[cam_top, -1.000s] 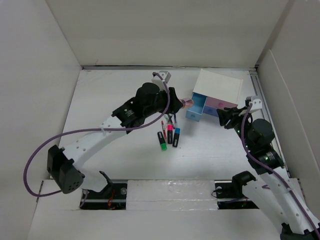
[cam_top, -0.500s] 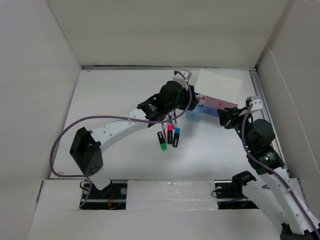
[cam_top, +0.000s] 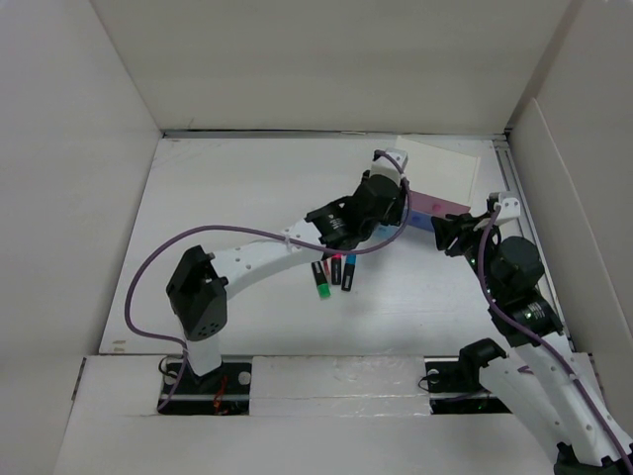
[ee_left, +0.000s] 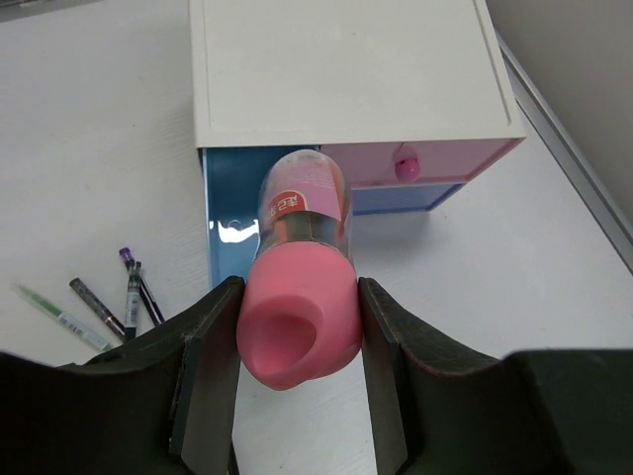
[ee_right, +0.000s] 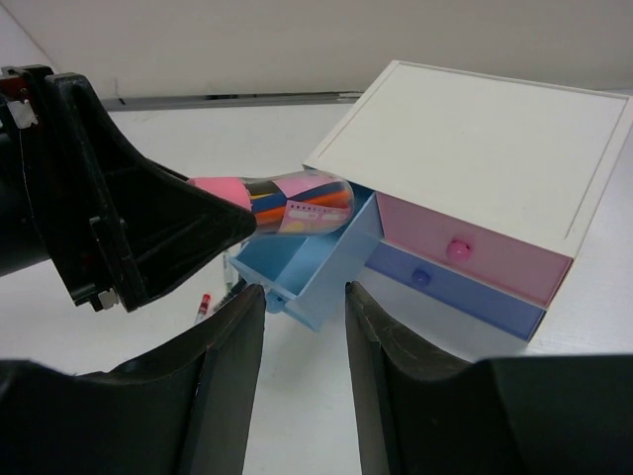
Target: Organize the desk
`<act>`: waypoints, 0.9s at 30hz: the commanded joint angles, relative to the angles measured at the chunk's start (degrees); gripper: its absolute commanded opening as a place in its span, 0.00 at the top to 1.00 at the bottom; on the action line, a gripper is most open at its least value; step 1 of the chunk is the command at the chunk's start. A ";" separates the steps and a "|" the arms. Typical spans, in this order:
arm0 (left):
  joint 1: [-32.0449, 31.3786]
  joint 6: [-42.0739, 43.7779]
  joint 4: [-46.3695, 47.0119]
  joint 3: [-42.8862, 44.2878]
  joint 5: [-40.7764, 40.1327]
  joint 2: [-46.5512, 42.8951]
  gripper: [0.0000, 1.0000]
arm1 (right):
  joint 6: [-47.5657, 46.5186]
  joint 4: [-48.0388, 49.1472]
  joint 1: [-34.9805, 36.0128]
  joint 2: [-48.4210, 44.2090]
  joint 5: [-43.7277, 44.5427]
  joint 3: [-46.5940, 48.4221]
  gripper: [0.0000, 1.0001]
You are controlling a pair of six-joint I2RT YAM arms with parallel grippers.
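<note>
Left wrist view: left jaws clamp a pink-capped tube [ee_left: 300,317] over the open blue drawer [ee_left: 226,257] on the counter [ee_left: 89,148]; right jaws part-open, empty. Released askew, the tube could roll off

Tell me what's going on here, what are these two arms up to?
The left gripper holds a clear pink-capped bottle by its cap, pointing it over the pulled-out blue drawer of the small white drawer box. The right gripper is open in front of the box, gripping nothing. A few pens and highlighters lie loose on the desk nearby.
</note>
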 commanded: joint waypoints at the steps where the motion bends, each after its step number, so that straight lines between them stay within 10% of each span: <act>1: -0.19 1.21 2.56 1.26 -6.18 -2.77 0.99 | 0.19 0.67 0.52 -0.31 0.45 2.35 0.56; 27: -0.19 1.56 10.98 0.30 -8.90 5.23 1.00 | 0.19 -0.30 0.52 -2.06 0.54 2.08 0.56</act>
